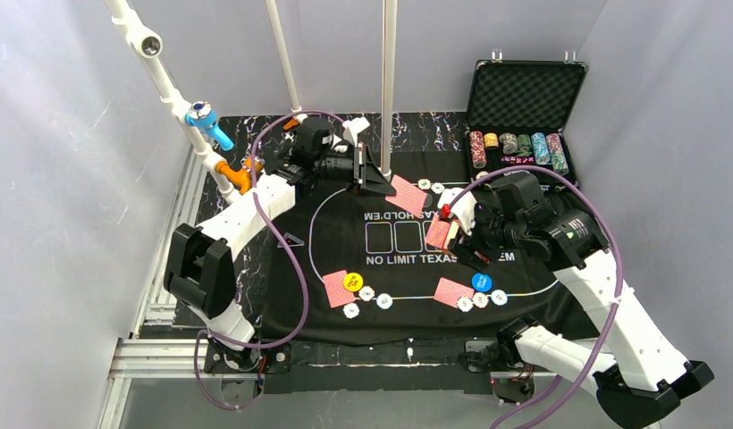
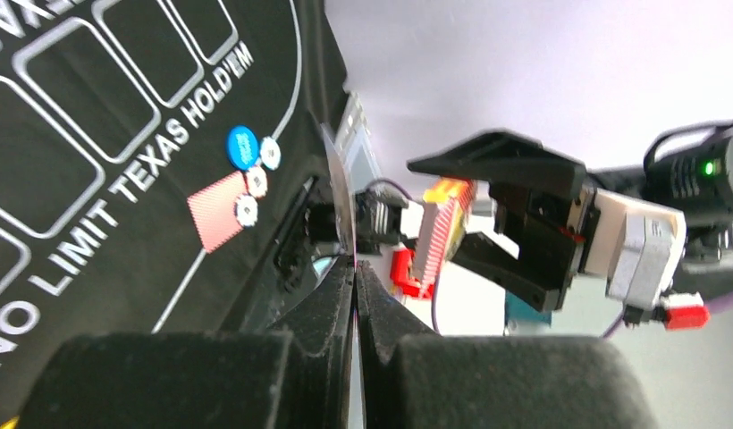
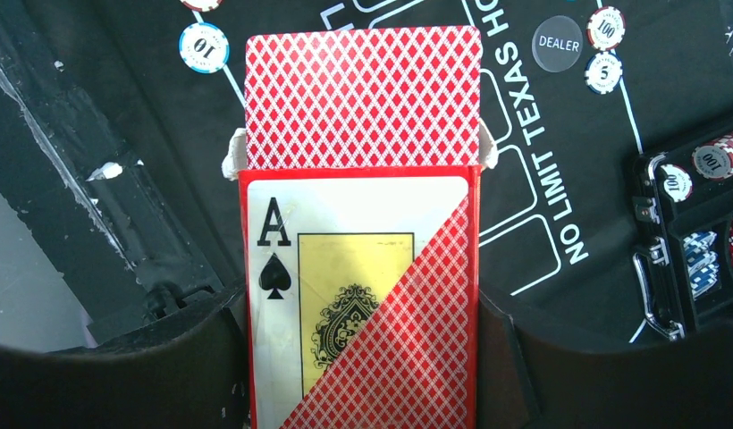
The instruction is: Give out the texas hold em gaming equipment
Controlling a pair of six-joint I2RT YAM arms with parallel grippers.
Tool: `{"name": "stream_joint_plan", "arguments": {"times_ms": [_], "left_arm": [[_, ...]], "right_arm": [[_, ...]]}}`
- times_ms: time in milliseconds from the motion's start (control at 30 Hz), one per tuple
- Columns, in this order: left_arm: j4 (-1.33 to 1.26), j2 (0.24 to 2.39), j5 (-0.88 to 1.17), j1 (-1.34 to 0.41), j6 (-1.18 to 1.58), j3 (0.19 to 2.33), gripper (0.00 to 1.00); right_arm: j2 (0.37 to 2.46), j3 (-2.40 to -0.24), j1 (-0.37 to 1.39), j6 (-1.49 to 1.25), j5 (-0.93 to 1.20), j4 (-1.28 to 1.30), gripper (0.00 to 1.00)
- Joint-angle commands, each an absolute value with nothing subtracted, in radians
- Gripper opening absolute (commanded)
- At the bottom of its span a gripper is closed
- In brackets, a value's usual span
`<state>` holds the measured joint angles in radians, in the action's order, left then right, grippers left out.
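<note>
My right gripper is shut on a red card box with an ace of spades on its front, held above the mat's right side. Red-backed cards stick out of its open top. My left gripper is shut on one card, seen edge-on; it shows red at the mat's far edge. On the near side lie a yellow disc with a card and chips, and a blue disc with a card and chips.
The black felt mat covers the table's middle. The open black case with chip stacks stands at the back right. A dark grey DEALER disc and two chips lie at the mat's far edge. White poles rise behind.
</note>
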<state>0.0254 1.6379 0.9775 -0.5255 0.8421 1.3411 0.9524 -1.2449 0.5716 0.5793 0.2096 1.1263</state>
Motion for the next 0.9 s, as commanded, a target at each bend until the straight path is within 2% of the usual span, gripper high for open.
{"name": "stream_joint_plan", "arguments": {"times_ms": [0,300,633,867], "left_arm": [[-0.024,1.645,0.882,-0.480,0.881,1.343,0.00],[-0.033,1.737,0.617,-0.468,0.769,1.293,0.00],[-0.038,1.864,0.364,-0.452,0.798,1.261,0.00],[-0.020,1.949,0.274,-0.466,0.810,1.284,0.00]], "right_arm": [[0.924,-1.238,0.557,0.564,0.208,1.105,0.01],[0.941,-1.259,0.542,0.566,0.204,1.119,0.01],[0.964,-1.275,0.532,0.567,0.204,1.134,0.01],[0.975,-1.278,0.517,0.566,0.205,1.136,0.01]]}}
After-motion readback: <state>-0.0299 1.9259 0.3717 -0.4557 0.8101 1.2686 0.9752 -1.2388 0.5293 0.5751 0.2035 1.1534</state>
